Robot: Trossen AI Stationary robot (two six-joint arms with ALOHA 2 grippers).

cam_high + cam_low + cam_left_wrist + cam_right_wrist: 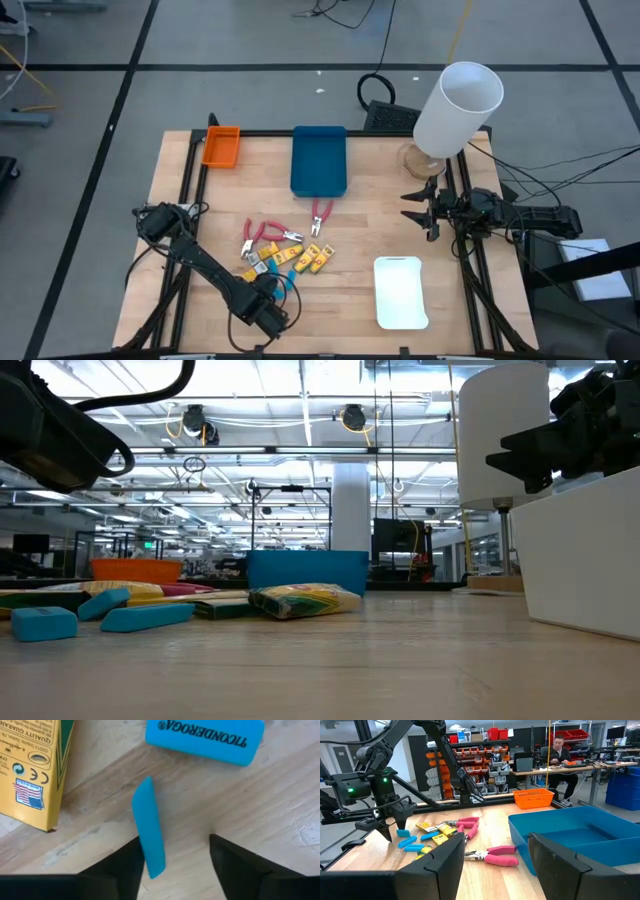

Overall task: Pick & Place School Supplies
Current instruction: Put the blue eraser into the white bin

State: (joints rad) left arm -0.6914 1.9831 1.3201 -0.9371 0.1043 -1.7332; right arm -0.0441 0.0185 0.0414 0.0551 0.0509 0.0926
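Observation:
My left gripper (274, 297) (175, 840) is open at the table's near left, over the light-blue erasers (285, 283). One eraser (148, 825) shows its narrow side, with its near end next to one finger. A second, printed eraser (205, 737) lies flat beyond it, and a yellow crayon box (30, 770) lies to one side. More yellow boxes (302, 260) and three pink-handled pliers (268, 233) (320, 215) lie mid-table. My right gripper (419, 211) (496, 840) waits open at the table's right edge. My left gripper comes from above, with the narrow eraser's near end (156, 865) against or just beside the inner side of one finger (127, 865). I cannot tell whether they touch. The other finger stands well clear of it.
A blue tray (319, 160) and an orange tray (221, 146) stand at the far edge, and a white tray (400, 292) at the near right. A white cylinder (455, 110) on a wooden base stands at the far right corner. A person sits in the room beyond (560, 750).

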